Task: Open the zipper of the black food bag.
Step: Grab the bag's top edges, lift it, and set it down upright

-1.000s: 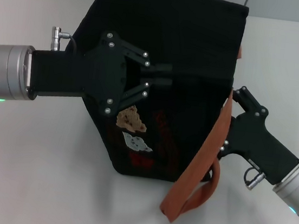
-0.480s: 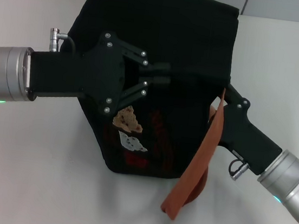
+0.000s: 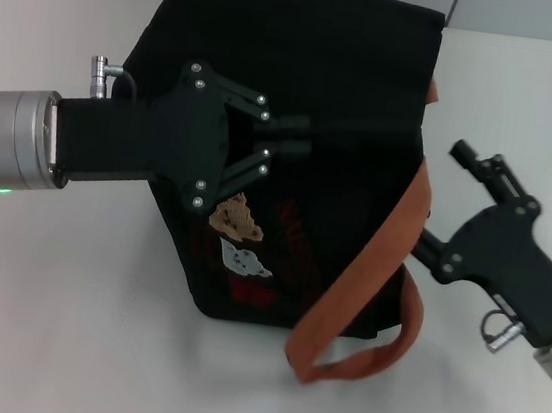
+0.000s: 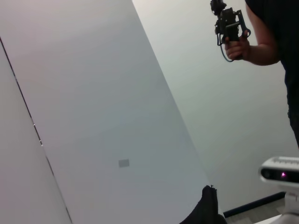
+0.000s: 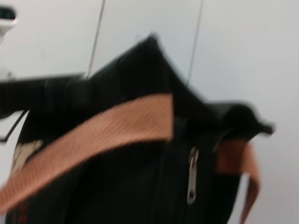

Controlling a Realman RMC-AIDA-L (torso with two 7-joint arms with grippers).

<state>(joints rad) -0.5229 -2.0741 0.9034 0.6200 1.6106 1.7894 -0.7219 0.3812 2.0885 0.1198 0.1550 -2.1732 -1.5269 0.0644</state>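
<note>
The black food bag [image 3: 304,59] stands mid-table, with bear patches [image 3: 237,220] and red print on its near face. My left gripper [image 3: 300,137] reaches in from the left and is shut on a fold of the bag's top fabric. An orange-brown strap handle [image 3: 381,250] hangs down the bag's right side and loops onto the table. My right gripper [image 3: 467,155] hovers to the right of the bag, its lower finger still behind the strap. The right wrist view shows the zipper's silver pull [image 5: 191,175] hanging on the bag's [image 5: 117,186] side below a strap [image 5: 93,135].
The white table [image 3: 60,321] surrounds the bag. The left wrist view shows a pale wall, a person's hand holding a black device [image 4: 230,28], and a white camera unit [image 4: 280,173] low down.
My right gripper has pulled back to the right. The strap has dropped into a wider loop on the table. The left gripper keeps its hold.
</note>
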